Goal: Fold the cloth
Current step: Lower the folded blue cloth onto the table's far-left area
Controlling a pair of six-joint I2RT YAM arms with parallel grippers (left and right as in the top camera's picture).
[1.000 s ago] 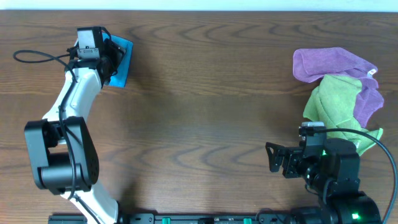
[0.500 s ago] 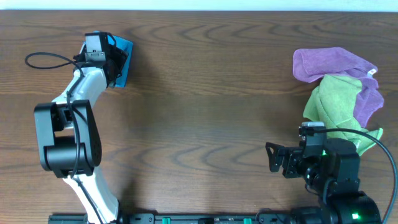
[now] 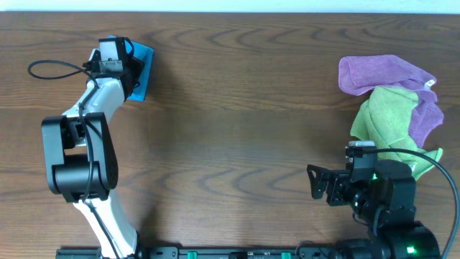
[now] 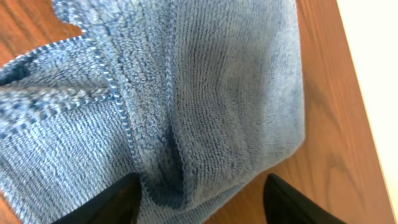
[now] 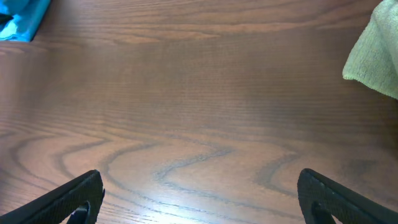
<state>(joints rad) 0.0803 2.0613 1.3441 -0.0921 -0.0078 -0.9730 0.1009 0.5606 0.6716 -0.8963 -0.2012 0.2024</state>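
The sky-blue cloth (image 3: pixel 143 70) lies bunched in folds at the table's far left, partly hidden under my left gripper (image 3: pixel 133 68). In the left wrist view the cloth (image 4: pixel 205 93) fills most of the frame, with stitched hems layered over one another. My left gripper (image 4: pixel 202 199) is open, its fingers spread just over the cloth's near fold, the left finger against the fabric. My right gripper (image 3: pixel 320 183) is open and empty, high over bare wood at the front right (image 5: pixel 199 199). A corner of the cloth also shows far off in the right wrist view (image 5: pixel 22 18).
A purple cloth (image 3: pixel 381 73) and a lime-green cloth (image 3: pixel 384 122) lie piled at the right side; the green one's edge shows in the right wrist view (image 5: pixel 376 59). The table's far edge (image 4: pixel 373 62) runs close behind the blue cloth.
My left arm has swung its elbow and base link a little to the right, and the wrist shifted slightly right over the cloth. The right arm has not moved.
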